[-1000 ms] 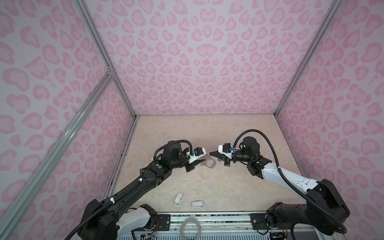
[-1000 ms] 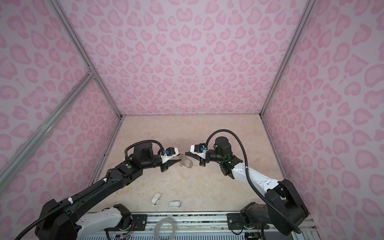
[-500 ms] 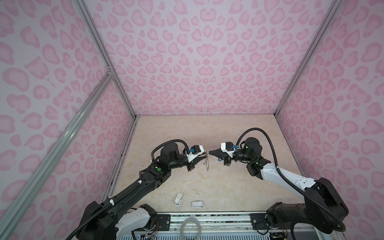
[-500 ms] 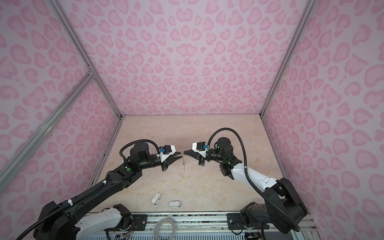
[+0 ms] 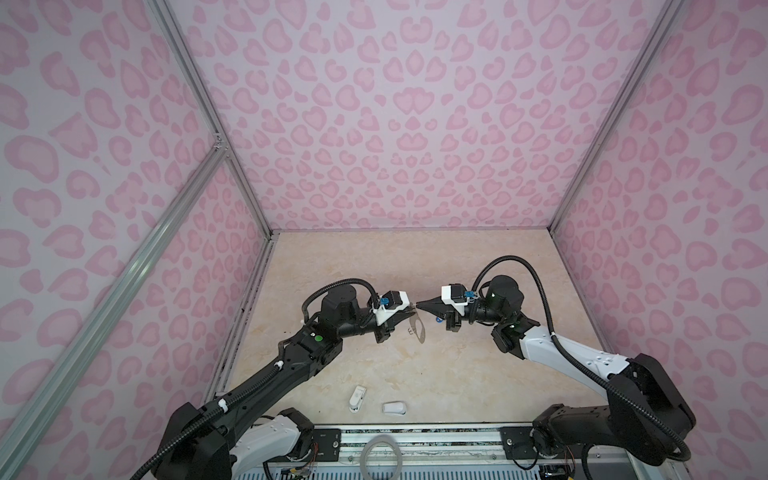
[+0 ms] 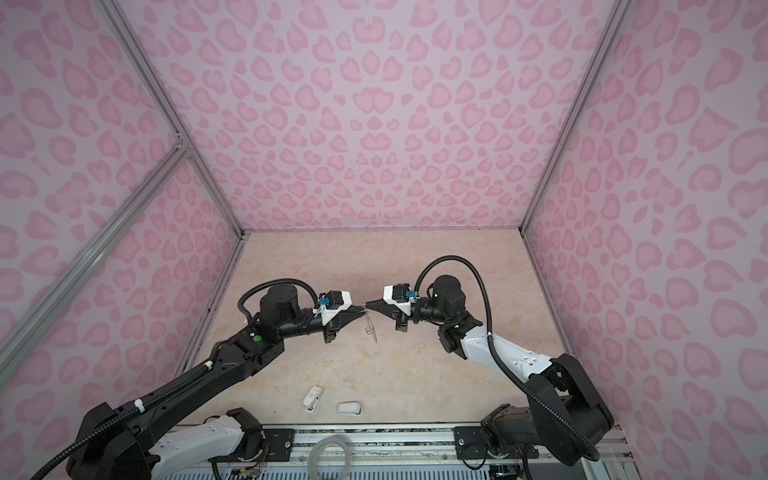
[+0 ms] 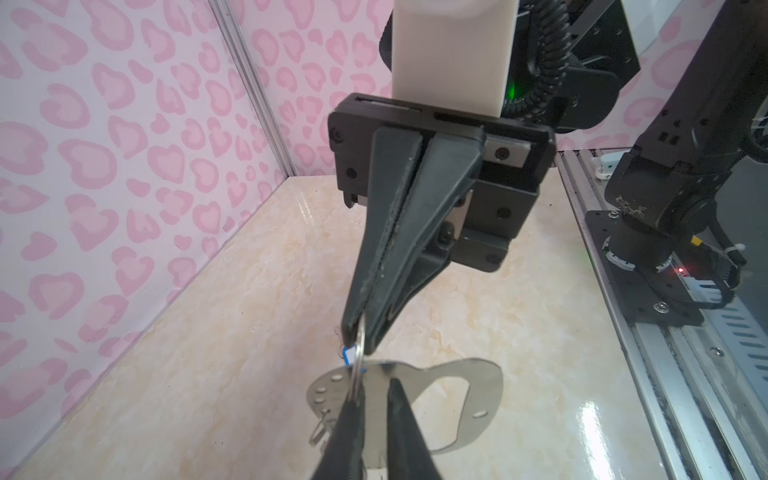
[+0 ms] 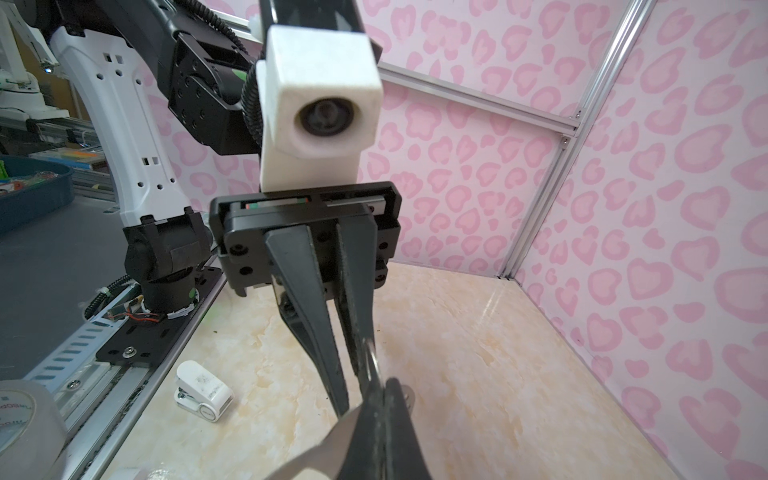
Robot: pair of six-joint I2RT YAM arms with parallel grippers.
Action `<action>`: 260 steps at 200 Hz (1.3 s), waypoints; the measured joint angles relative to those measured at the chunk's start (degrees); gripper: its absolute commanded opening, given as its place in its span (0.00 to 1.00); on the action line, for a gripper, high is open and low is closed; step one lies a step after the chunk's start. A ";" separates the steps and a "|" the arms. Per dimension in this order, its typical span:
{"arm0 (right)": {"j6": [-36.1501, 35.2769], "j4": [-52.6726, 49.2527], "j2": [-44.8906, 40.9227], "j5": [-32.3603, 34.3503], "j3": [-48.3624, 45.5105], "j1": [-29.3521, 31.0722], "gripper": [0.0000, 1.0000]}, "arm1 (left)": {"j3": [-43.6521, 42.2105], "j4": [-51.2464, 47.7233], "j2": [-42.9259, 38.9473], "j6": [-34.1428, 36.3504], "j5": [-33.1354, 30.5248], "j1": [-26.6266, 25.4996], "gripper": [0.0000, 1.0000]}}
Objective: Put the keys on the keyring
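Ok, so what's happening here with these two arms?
Both arms meet tip to tip above the table. The right gripper is shut on a small wire ring of the keyring, whose flat metal plate hangs below. The left gripper has its fingers close on either side of that ring; whether they grip it is unclear. No key can be made out in either gripper.

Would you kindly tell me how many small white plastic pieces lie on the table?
2: one small white plastic piece lies near the front edge of the beige marbled table; the other sits just right of it, apart. Others may be hidden.
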 measured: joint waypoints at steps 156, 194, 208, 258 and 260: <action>1.11 0.96 1.40 0.09 0.00 0.02 0.11 | 0.83 0.37 -0.94 -0.74 -1.60 -0.02 0.03; -0.52 -0.85 -1.07 2.34 -0.83 -0.70 0.25 | 4.52 -4.85 -0.04 1.57 -1.90 -0.17 0.03; -4.15 -5.60 -3.23 4.92 0.00 -0.83 0.25 | 6.99 -8.46 0.76 3.43 -3.10 -0.42 0.03; -16.26 -24.76 -8.59 10.54 2.93 -0.46 0.24 | 14.32 -22.08 4.17 10.29 -7.23 -1.55 0.03; -16.50 -25.24 -8.68 10.78 2.91 -0.39 0.24 | 14.58 -22.49 4.33 10.67 -7.39 -1.60 0.03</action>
